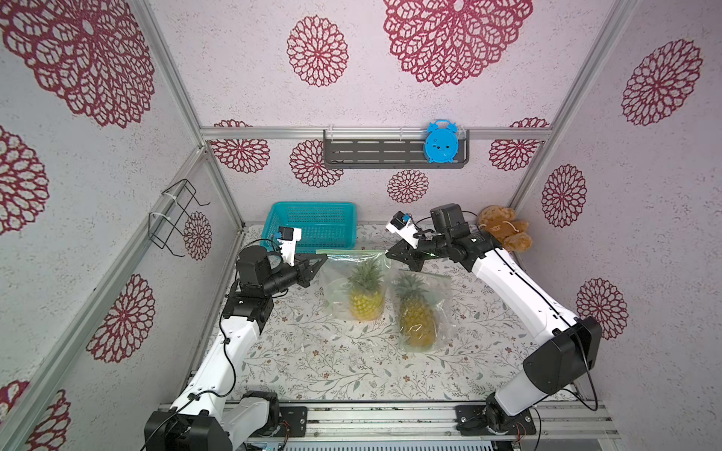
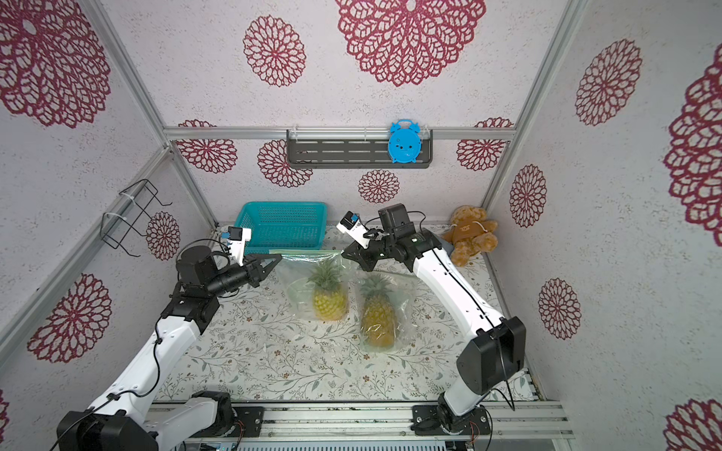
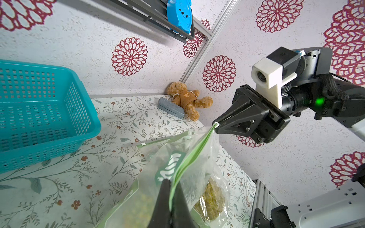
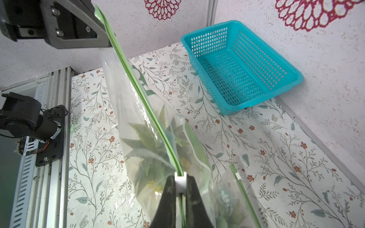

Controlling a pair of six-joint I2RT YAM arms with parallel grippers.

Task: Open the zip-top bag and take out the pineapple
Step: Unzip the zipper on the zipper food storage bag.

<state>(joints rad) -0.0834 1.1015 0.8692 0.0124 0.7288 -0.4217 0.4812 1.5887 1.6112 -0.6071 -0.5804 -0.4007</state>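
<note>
My L claw (image 1: 323,256) was clamped on the bag's (image 1: 336,289) zip edge, and my R claw (image 1: 387,253) was pinched on its white slider (image 4: 180,180). Bag hung between them w/ pineapple (image 1: 366,300) inside, standing on table (image 1: 312,363). Second bagged pineapple (image 1: 416,316) lay just beside.

Clear bag (image 1: 334,285), green zip strip (image 1: 351,255); yellow pineapple (image 1: 365,300); teal basket (image 1: 312,230); floral tablecloth (image 1: 312,359); brown teddy (image 1: 504,230).
</note>
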